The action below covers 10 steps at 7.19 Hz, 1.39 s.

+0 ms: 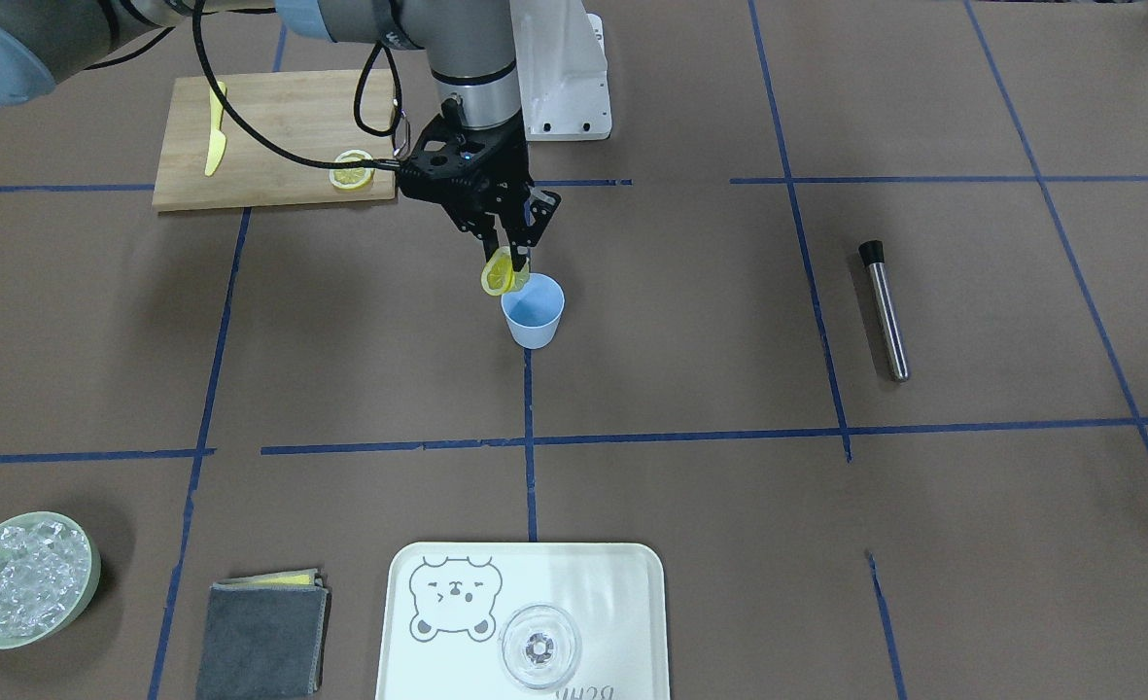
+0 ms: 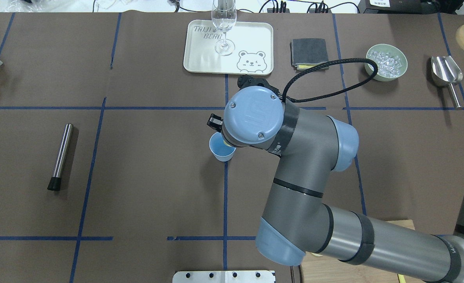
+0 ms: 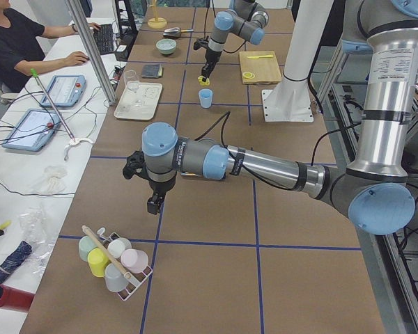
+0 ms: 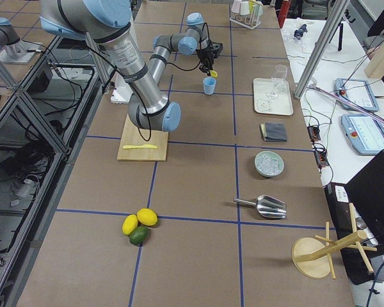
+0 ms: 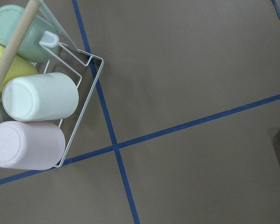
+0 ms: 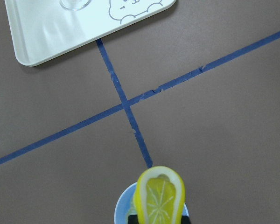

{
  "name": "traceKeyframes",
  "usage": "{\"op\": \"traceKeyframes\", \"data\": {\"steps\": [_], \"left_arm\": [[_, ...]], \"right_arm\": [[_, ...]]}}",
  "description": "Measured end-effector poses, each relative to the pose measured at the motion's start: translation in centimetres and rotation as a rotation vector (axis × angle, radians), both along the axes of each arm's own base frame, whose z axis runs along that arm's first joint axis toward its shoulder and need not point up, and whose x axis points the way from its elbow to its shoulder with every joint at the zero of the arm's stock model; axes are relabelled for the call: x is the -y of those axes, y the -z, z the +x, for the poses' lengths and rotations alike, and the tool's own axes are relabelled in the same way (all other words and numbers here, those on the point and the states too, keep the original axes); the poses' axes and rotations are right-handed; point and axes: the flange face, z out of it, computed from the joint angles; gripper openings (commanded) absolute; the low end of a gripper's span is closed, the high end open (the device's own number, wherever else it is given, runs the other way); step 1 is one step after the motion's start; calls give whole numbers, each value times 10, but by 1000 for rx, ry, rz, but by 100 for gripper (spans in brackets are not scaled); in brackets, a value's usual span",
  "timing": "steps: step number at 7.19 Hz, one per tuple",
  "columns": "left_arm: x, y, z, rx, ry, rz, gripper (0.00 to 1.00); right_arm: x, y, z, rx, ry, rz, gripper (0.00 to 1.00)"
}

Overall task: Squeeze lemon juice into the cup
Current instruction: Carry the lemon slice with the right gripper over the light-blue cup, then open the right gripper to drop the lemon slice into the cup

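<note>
My right gripper is shut on the lemon slice and holds it just above the light-blue cup, at the rim's edge. In the right wrist view the lemon slice is pinched into a tall oval over the cup. In the overhead view the arm's wrist hides the gripper and part of the cup. My left gripper hangs over bare table near a rack of cups; it shows only in the exterior left view, so I cannot tell whether it is open or shut.
A second lemon slice and a yellow knife lie on the cutting board. A steel muddler, a tray with a glass, an ice bowl and a grey cloth lie around.
</note>
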Motion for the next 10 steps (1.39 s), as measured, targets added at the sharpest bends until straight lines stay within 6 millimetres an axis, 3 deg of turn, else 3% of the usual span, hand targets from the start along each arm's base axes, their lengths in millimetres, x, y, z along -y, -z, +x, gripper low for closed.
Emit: {"op": "traceKeyframes", "data": {"steps": [3, 6, 7, 8, 10], "left_arm": [[0, 1, 0, 0, 0, 3, 100], [-1, 5, 0, 0, 0, 7, 100], [-1, 6, 0, 0, 0, 8, 100], [-1, 7, 0, 0, 0, 10, 100], [-8, 7, 0, 0, 0, 10, 100]], "right_arm": [[10, -13, -38, 21, 16, -3, 47], [4, -26, -43, 28, 51, -28, 48], [1, -29, -44, 26, 57, -31, 71], [0, -30, -44, 25, 60, -32, 86], [-1, -30, -44, 25, 61, -32, 91]]}}
